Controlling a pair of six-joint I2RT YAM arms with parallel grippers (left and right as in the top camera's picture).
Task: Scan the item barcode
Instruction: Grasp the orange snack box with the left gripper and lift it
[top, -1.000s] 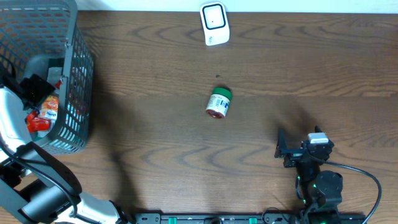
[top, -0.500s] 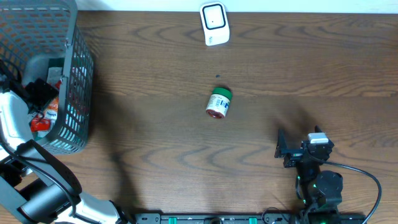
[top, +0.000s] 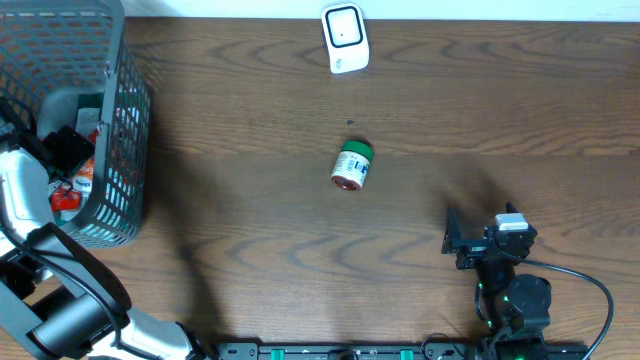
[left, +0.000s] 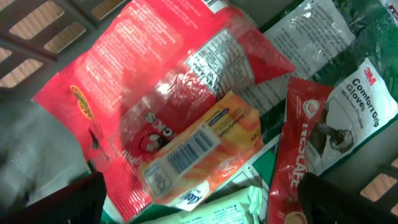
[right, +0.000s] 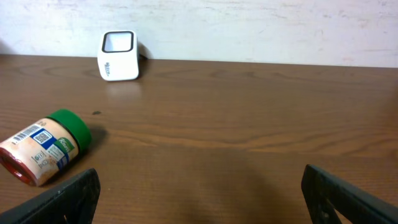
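Two claws: the left claw (left: 199, 202) and the right claw (right: 202, 199) are both spread wide and hold nothing.
Left side: the left claw hangs down inside the basket (top: 125, 120), right over an orange pack (left: 155, 106).
Right side: the right claw sits low near the front of the table (top: 250, 220), well apart from the basket.
Orange pack: it lies on top of other packs, shiny and crinkly, with its barcode (left: 186, 149) facing up.
Scanner (top: 345, 38): white, at the far edge of the table.
Jar (top: 352, 165): on its side in the middle of the table, between the scanner and the right claw.
Step now: I think it is picking the orange pack out of the basket.
How to do it well: come down on a puffy part away from the barcode, so the stripes stay clear. Pinch only this pack, not the thin red pack (left: 305, 155) just beside it. Close softly, then lift straight up past the basket wall.
Watch out: the pack looks slippery and could slide out.
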